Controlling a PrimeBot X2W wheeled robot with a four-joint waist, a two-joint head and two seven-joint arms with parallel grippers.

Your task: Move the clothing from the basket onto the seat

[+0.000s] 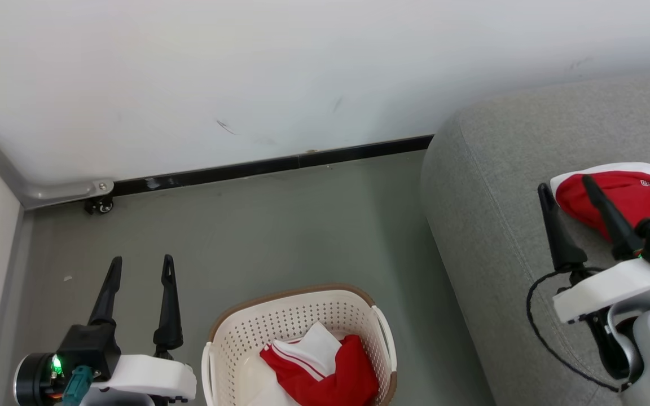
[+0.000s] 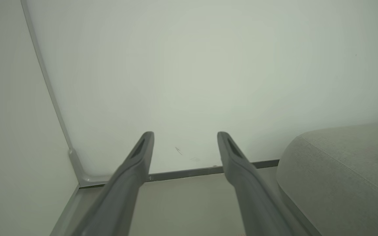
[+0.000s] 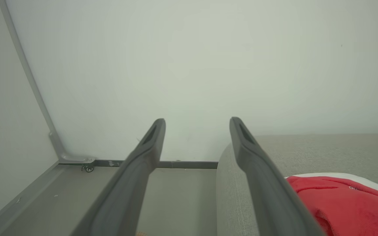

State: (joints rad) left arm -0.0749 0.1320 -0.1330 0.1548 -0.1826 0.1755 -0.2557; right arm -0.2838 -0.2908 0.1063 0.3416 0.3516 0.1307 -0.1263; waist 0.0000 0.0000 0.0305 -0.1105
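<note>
Since left to right is the order here, the left gripper (image 1: 142, 259) gets mentioned first. It's seen at the lower left of the head view, over the grey-green floor (image 1: 280, 225), with its two dark fingers spread wide and nothing caught between them. Further back on that side, a small caster (image 1: 99, 206) is tucked under a grey metal rail (image 1: 48, 192), where the white wall (image 1: 302, 67) is met by a black skirting strip (image 1: 280, 163).

Just right of the left gripper, the cream perforated basket (image 1: 280, 327) with its brown rim is set on the floor, cut off by the bottom edge. One red-and-white garment (image 1: 325, 372) is bundled inside it with thin white stripes showing, so that piece isn't moved yet. A strip of bare floor is left between the basket and the light grey sofa seat (image 1: 494, 186) on the right.

Over the seat's front part the right gripper (image 1: 564, 182) is held, fingers also wide apart and empty, with a black cable (image 1: 531, 316) looped beside its white mount. A second red garment (image 1: 629, 194) with a white edge is laid on the seat just beyond and right of those fingers. Whether the nearer fingertip is touching it can't be told.
</note>
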